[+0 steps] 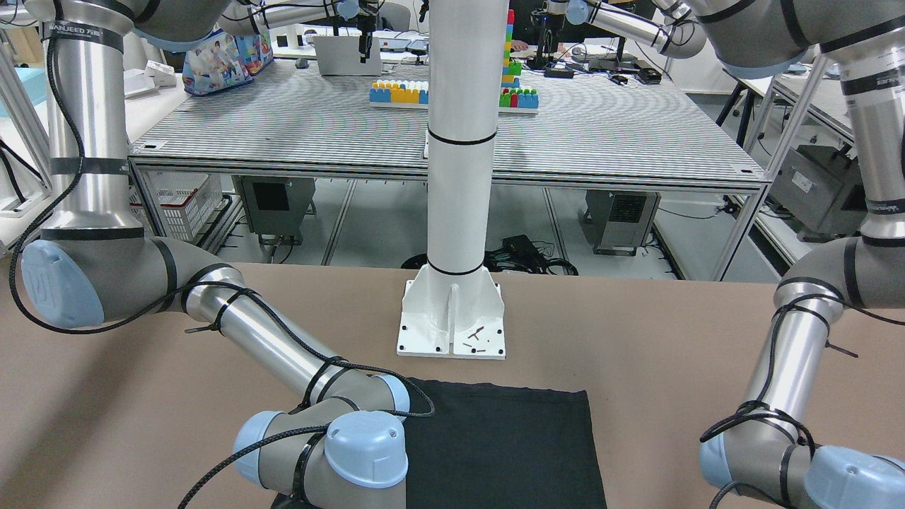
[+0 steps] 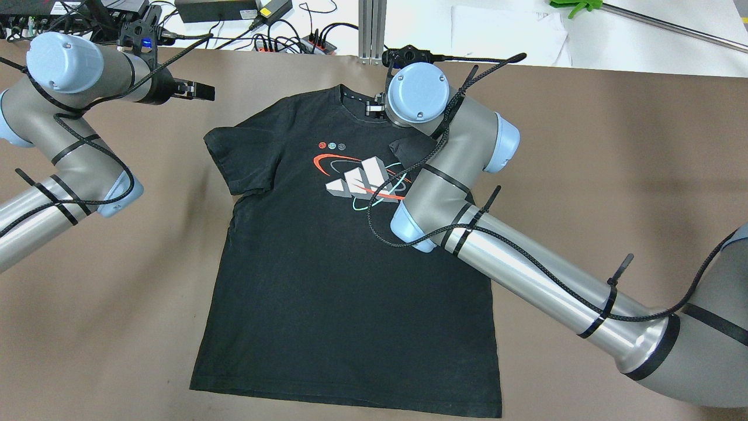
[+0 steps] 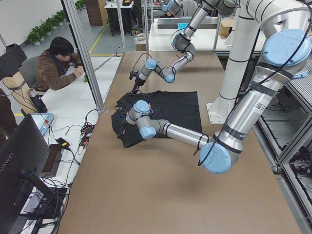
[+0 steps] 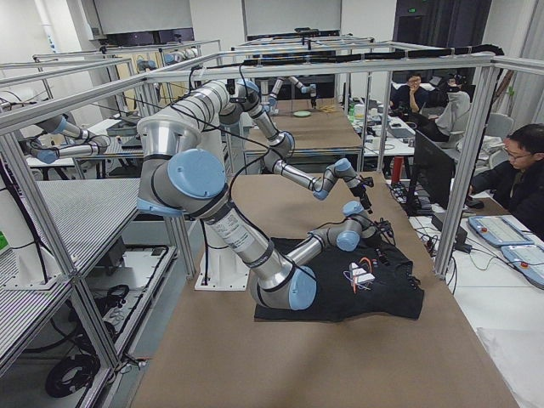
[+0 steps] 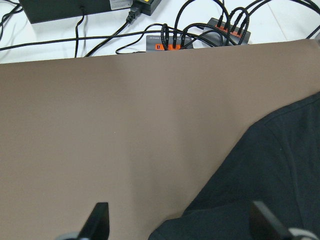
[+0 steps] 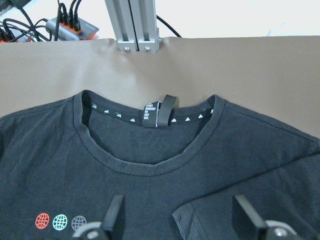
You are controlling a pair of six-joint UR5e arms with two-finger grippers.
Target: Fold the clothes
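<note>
A black T-shirt (image 2: 327, 280) with a red, white and teal chest print lies flat on the brown table, collar toward the far edge. Its right sleeve (image 6: 250, 190) is folded in over the chest. The left sleeve (image 2: 239, 155) is spread out. My right gripper (image 6: 180, 220) is open and empty, well above the shirt below the collar (image 6: 150, 165). In the overhead view its wrist hides it. My left gripper (image 2: 196, 90) is open and empty above bare table, beyond the left sleeve's edge (image 5: 280, 170).
The white pillar base (image 1: 452, 325) stands at the near table edge, just behind the shirt's hem (image 1: 502, 396). Power strips and cables (image 2: 292, 38) and an aluminium post (image 6: 137, 25) line the far edge. A seated person (image 3: 58, 66) works beyond it.
</note>
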